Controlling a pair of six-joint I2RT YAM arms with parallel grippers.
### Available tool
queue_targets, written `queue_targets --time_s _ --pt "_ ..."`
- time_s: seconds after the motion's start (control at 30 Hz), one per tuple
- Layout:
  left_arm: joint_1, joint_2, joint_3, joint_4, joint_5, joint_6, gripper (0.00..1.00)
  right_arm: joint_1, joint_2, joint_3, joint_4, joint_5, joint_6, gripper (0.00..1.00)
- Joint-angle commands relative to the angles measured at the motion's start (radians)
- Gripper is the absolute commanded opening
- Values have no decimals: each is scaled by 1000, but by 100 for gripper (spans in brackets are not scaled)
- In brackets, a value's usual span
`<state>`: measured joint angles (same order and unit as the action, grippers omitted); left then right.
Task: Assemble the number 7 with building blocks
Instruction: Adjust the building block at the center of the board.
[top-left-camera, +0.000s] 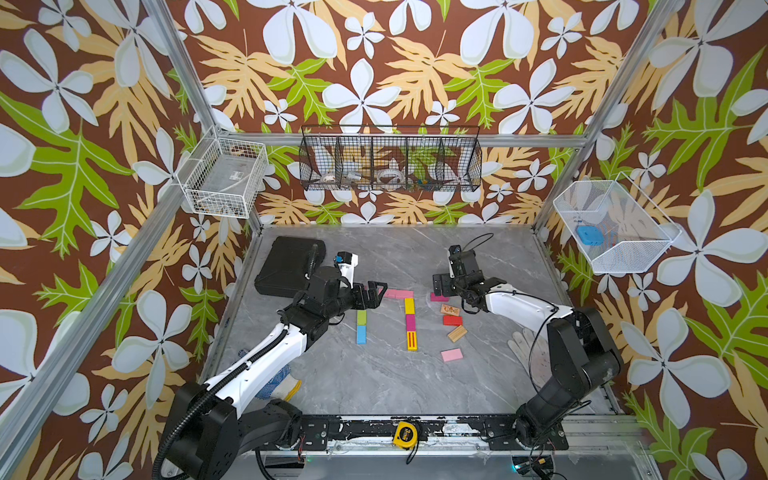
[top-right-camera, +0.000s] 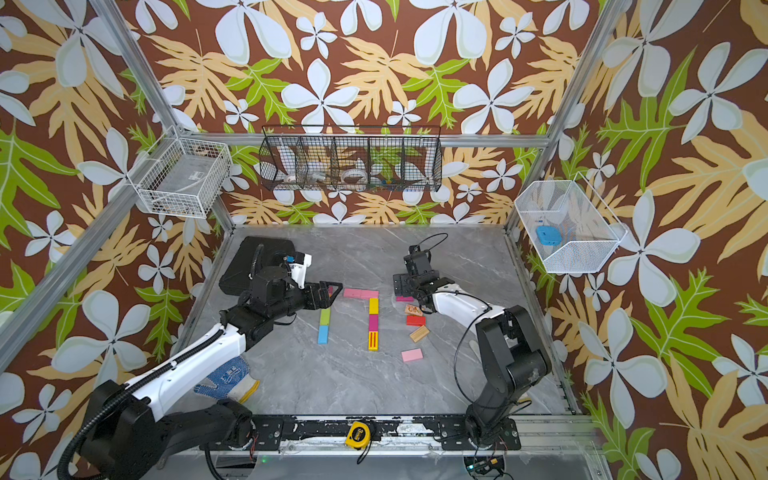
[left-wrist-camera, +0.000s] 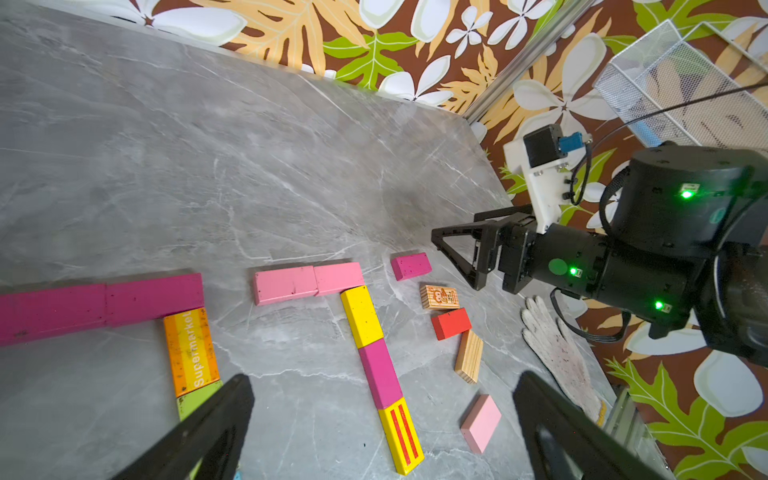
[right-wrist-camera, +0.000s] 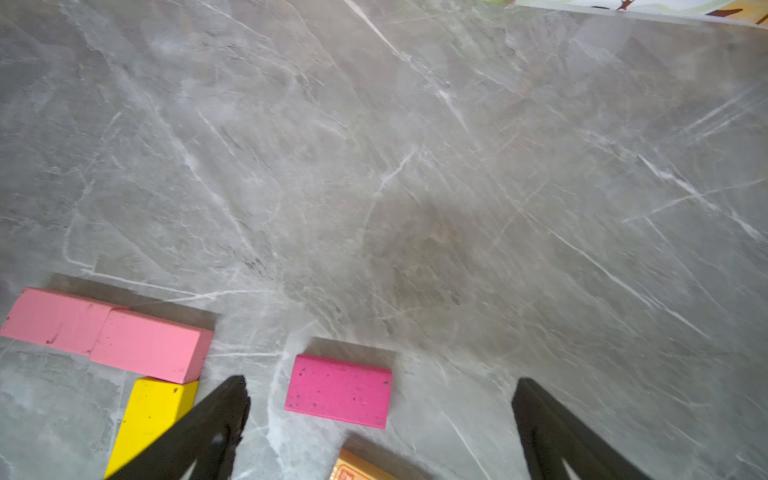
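Note:
Building blocks lie flat on the grey table. Two pink blocks form a bar, and a yellow, a magenta and a striped yellow block run down from its right end. To the left, a magenta bar tops an orange, a green and a blue block. My left gripper hovers open over that bar's right end. My right gripper stands open over a loose magenta block, holding nothing.
Loose blocks sit right of the stem: printed wood, red, plain wood, pink. A black case lies back left. A white glove and a blue-dotted glove flank the front; a yellow tape measure is on the rail.

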<state>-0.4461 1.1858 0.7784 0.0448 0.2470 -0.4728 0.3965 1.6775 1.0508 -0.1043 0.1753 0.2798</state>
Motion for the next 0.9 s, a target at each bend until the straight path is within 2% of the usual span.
queue_targets --time_s 0.0,0.13,0.27,0.43,0.57,0.87 --pt "1 -13 17 -41 -62 6 100 -30 -2 -11 -38 -74 -12 99" --pt "1 -44 37 -76 -74 43 100 -71 -11 -52 -51 -216 -4 100" --pt "1 -54 83 -154 -92 111 100 -72 -21 -93 -80 -241 7 99" --pt "1 -4 127 -221 -42 158 100 -72 -34 -141 -84 -266 30 99" --pt "1 21 121 -199 -6 156 100 -70 -19 -156 -74 -296 54 98" --pt "1 19 102 -134 40 120 100 -30 -12 -190 -54 -209 113 88"
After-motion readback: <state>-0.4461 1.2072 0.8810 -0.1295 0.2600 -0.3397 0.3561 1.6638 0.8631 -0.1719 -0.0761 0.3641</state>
